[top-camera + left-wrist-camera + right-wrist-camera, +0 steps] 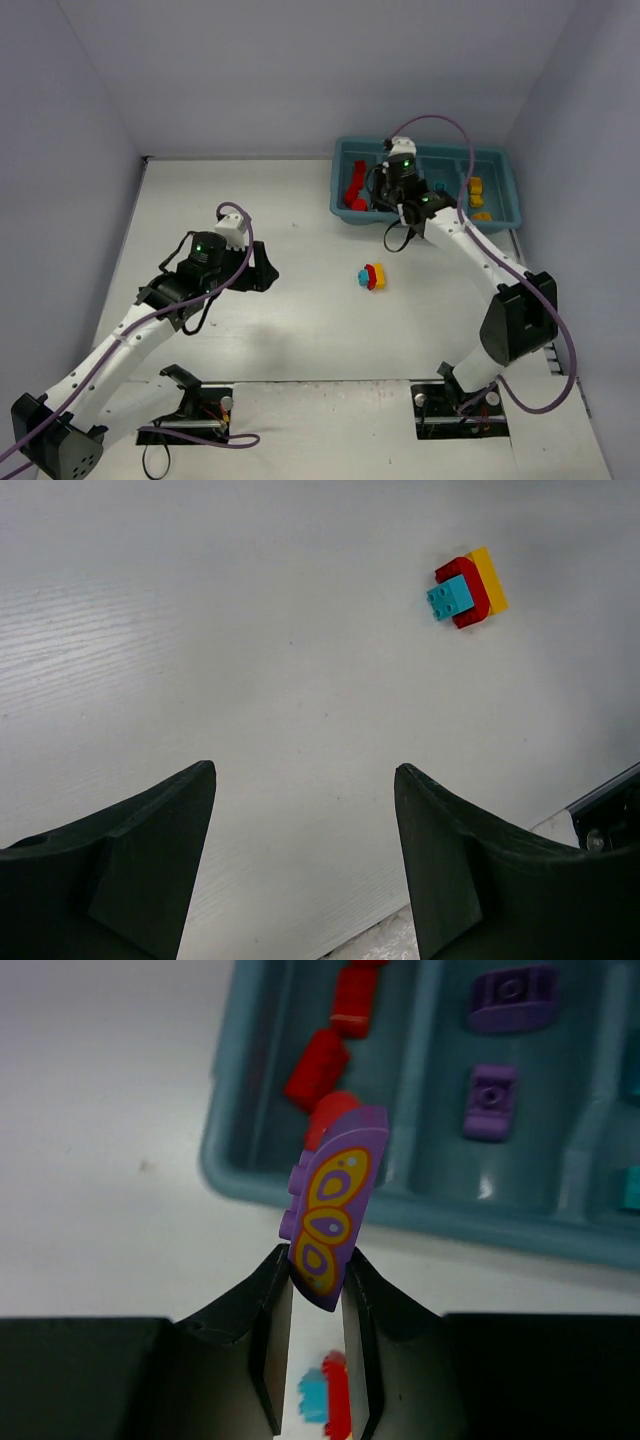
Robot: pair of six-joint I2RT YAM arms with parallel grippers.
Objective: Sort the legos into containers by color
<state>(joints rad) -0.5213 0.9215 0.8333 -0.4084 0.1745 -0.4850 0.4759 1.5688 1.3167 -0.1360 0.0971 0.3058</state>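
Purple rounded plastic brick with a yellow wing print (333, 1205) stands clamped between the fingers of the right pincer (316, 1270). It is held over the near rim of the teal-blue plastic tray (240, 1175), by the compartment of red bricks (318, 1068); the next compartment holds two purple bricks (490, 1100). The left pincer (303, 770) hangs spread apart above the white bench (200, 630), well away from a stacked cyan, red and yellow brick (465, 588).
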